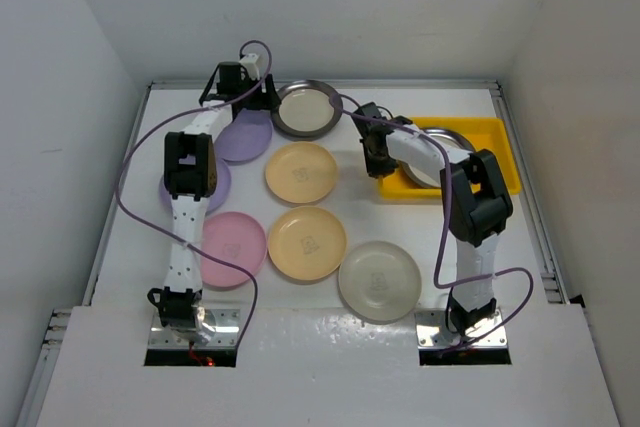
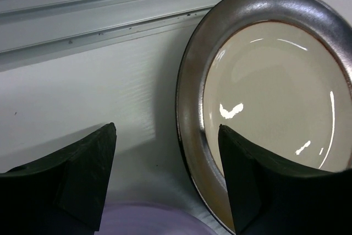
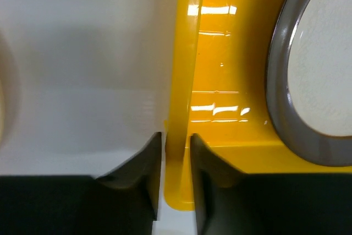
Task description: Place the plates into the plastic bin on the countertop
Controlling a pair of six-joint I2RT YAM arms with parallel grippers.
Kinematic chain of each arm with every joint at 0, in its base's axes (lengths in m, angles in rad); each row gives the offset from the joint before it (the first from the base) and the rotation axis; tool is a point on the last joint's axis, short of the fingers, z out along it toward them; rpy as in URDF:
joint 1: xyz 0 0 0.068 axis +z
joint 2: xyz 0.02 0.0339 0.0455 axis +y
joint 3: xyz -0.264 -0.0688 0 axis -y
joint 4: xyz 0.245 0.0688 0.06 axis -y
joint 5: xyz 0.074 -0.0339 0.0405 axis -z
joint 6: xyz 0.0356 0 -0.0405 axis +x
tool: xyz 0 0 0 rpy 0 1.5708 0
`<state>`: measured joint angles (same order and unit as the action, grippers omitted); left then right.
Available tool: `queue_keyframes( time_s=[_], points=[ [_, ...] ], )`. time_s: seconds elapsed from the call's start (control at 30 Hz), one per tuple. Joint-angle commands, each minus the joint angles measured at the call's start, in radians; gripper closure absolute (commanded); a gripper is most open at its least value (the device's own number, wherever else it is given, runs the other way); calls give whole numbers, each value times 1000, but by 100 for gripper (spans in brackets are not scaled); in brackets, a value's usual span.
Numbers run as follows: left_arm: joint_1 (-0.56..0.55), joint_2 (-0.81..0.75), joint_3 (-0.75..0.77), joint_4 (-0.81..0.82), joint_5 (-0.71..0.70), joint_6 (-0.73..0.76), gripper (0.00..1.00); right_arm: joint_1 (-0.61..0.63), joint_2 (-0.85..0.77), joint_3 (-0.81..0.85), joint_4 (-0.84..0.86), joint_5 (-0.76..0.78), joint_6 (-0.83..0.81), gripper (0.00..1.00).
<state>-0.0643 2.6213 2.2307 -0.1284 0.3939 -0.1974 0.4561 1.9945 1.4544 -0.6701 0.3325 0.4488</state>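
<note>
On bin (image 3: 184, 81) wall, R fingers (image 3: 132, 191) clamped; L fingers (image 2: 71, 182) spread, maybe touching plate (image 2: 275, 97).

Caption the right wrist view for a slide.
Right end effector clamps the wall of the yellow bin; a dark-rimmed plate lies inside.

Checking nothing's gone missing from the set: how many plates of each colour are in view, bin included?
Lilac plates: 2
Pink plate: 1
Yellow-orange plates: 2
Cream plate: 1
Dark-rimmed plates: 2, one in the yellow bin
Total: 8
</note>
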Motion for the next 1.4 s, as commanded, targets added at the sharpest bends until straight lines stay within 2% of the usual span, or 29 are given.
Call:
queue_keyframes(
  time_s=[0.0,0.07,0.1,0.37,0.47,0.5,0.53,0.6,0.7,0.77,0.8,0.83,0.87,0.93,1.17,1.23,1.27,1.37],
  points=[
    [9,6,3,67,55,-30,26,12,-42,35,-31,5,-30,70],
    [0,16,14,78,80,-30,29,12,-42,69,-49,4,-32,60],
    [0,26,30,78,80,-7,30,9,-42,79,-52,0,-32,59],
    [-19,46,81,32,92,90,32,-5,-65,75,-66,19,-25,56],
    [-19,89,107,-4,143,35,42,-19,-69,84,-71,17,-21,56],
    [-19,101,107,-4,158,24,53,-19,-69,86,-71,14,-21,56],
    [-19,102,107,-4,175,3,56,-22,-68,87,-71,13,-22,54],
    [-19,112,107,10,233,-7,56,-31,-68,87,-75,7,-19,53],
    [-19,112,107,19,267,-17,52,-46,-86,77,-74,-19,-9,45],
    [-19,112,107,19,310,-26,46,-65,-95,70,-65,-42,-9,35],
    [-19,112,107,32,321,-27,46,-74,-108,57,-51,-55,-6,35],
    [-19,112,98,48,321,-49,53,-77,-112,52,-45,-59,-5,14],
    [-19,112,98,58,321,-62,67,-83,-117,49,-43,-61,-4,11],
    [-19,112,98,79,321,-89,100,-85,-128,49,-40,-78,-4,9],
    [-19,17,87,180,347,-154,100,-108,-215,17,13,-115,-45,9],
    [-19,-30,87,181,371,-128,100,-135,-250,8,30,-179,-62,12],
    [-32,-90,87,158,372,-84,100,-155,-275,-9,62,-264,-64,15],
    [-66,-190,87,78,372,18,100,-189,-351,-55,128,-367,-100,19]
  ],
)
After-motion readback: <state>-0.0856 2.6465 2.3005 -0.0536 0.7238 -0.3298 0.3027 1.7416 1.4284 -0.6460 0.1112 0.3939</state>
